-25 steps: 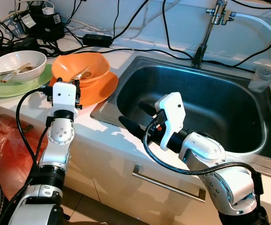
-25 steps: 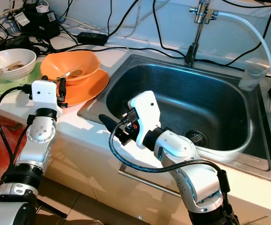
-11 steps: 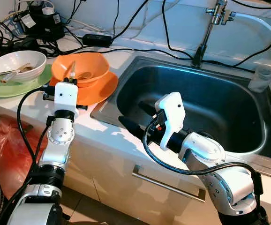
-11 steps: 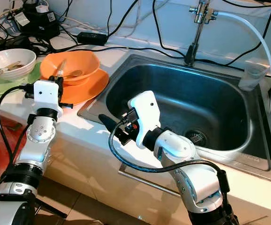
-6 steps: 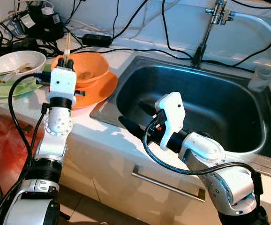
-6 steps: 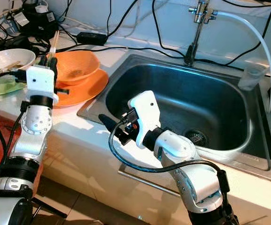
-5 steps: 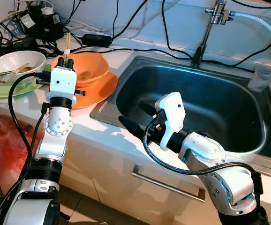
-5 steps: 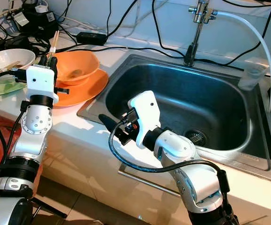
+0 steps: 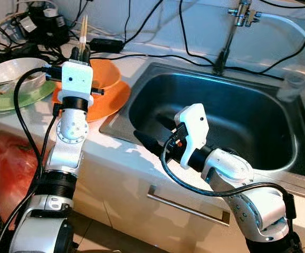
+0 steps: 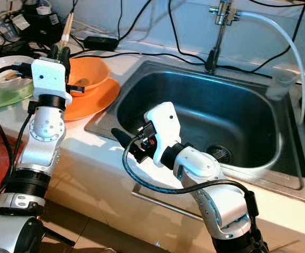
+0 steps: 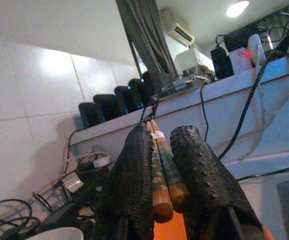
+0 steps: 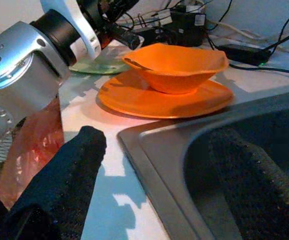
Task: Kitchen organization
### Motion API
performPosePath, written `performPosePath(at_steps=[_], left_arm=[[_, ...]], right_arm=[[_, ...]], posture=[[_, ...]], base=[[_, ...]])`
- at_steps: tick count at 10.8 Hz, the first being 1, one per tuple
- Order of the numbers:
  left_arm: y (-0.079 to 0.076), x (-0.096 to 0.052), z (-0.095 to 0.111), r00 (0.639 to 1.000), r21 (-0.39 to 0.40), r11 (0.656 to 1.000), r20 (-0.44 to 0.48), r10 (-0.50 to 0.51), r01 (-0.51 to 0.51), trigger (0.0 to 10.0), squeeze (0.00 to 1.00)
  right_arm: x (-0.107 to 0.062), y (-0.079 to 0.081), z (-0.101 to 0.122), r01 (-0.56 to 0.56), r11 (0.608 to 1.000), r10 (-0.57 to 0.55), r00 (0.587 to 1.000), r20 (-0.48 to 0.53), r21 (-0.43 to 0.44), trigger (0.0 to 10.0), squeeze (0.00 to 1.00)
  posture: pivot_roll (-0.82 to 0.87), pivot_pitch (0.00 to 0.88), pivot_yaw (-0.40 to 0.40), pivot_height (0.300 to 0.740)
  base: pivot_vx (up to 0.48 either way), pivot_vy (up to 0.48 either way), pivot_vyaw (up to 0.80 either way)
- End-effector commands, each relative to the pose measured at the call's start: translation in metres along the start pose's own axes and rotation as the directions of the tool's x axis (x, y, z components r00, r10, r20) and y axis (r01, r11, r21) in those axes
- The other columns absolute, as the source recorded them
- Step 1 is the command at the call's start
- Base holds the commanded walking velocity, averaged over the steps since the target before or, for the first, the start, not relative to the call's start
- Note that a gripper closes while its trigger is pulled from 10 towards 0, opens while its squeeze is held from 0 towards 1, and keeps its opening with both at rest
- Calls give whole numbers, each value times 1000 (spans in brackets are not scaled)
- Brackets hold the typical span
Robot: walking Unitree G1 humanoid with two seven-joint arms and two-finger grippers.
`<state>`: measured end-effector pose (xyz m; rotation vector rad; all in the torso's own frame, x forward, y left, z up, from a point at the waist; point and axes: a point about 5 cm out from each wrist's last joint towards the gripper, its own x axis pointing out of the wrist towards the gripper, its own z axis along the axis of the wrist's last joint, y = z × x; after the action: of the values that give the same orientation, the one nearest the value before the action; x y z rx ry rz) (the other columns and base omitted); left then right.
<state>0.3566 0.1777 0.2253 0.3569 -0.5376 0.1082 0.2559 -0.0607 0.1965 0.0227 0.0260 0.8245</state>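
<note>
Left gripper (image 11: pixel 162 200) clamped on chopsticks (image 9: pixel 82 32) near butt ends, tips toward 12 o'clock. Probably light, stiff, slick, roll-prone; best pinched mid-shaft. Right gripper (image 12: pixel 149 185) spread, straddling sink (image 9: pixel 142 84) rim.

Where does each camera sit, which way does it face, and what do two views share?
Left eye: head, looking down at sink; both arms.
Right eye: same scene, shifted.
Left wrist: along left hand, shut on chopsticks, facing wall.
Right wrist: along open right hand, over the sink edge.
Shared: orange bowl, in right wrist and eye views.
</note>
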Motion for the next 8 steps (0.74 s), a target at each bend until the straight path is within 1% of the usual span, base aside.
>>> performPosePath(at_steps=[1,2,3,5,6,8], left_arm=[[-5,5,8,999,-27,999,21,-26,26,0,0],[-12,6,11,999,-68,996,20,-50,52,0,0],[-29,6,15,992,-150,981,25,-121,124,0,0],[-55,4,21,974,-245,943,48,-222,226,0,0],[-65,2,22,963,-275,923,49,-267,270,0,0],[-78,-3,17,941,-312,891,32,-338,330,0,0]], right_arm=[[0,0,4,7,1000,-7,1000,18,-9,10000,0],[0,0,4,7,1000,-7,1000,18,-9,10000,0],[0,0,4,12,1000,-12,1000,16,-10,10000,0],[-2,-2,2,51,998,-51,999,-4,-35,10000,0],[-4,-4,1,78,995,-80,997,-20,-55,10000,0],[-11,-12,0,163,982,-168,985,-45,-91,10000,0]], posture=[[-66,0,17,740],[-69,0,20,740],[-77,0,22,740],[-100,0,31,740],[-116,0,40,740],[-157,0,60,740]], base=[[0,0,0],[0,0,0],[0,0,0],[0,0,0],[0,0,0],[0,0,0]])
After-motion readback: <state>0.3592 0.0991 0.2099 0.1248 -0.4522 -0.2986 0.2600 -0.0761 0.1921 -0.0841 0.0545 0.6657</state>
